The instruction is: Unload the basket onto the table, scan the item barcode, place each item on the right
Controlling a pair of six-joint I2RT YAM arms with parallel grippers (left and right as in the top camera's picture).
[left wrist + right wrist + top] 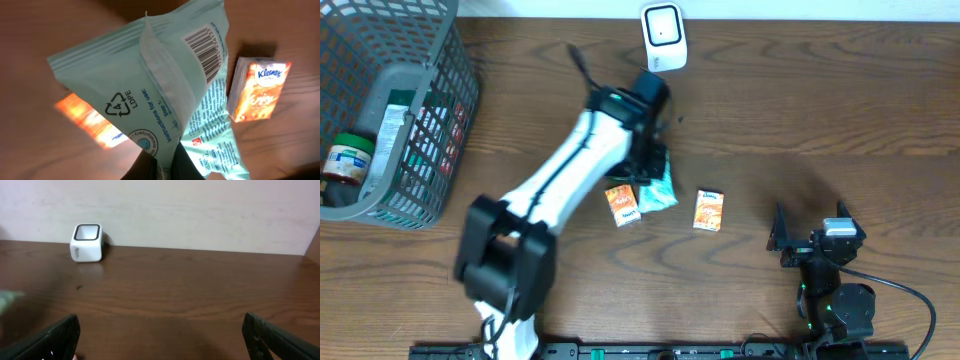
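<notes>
Right tool [810, 228], near edge, fingers apart, idle; left tool [159, 167], mid-tabletop, clamped on teal wipes packet [150, 100] beside orange Kleenex pack [257, 90], barcode [205, 50] exposed, presumably for white scanner [663, 37] at far edge.

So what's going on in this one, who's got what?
The left gripper is shut on the edge of a teal wipes packet, held over the middle of the table between two orange tissue packs. The packet's barcode shows in the left wrist view. The white scanner sits at the far edge, apart from the packet. The right gripper is open and empty near the front. A grey basket stands at the left.
</notes>
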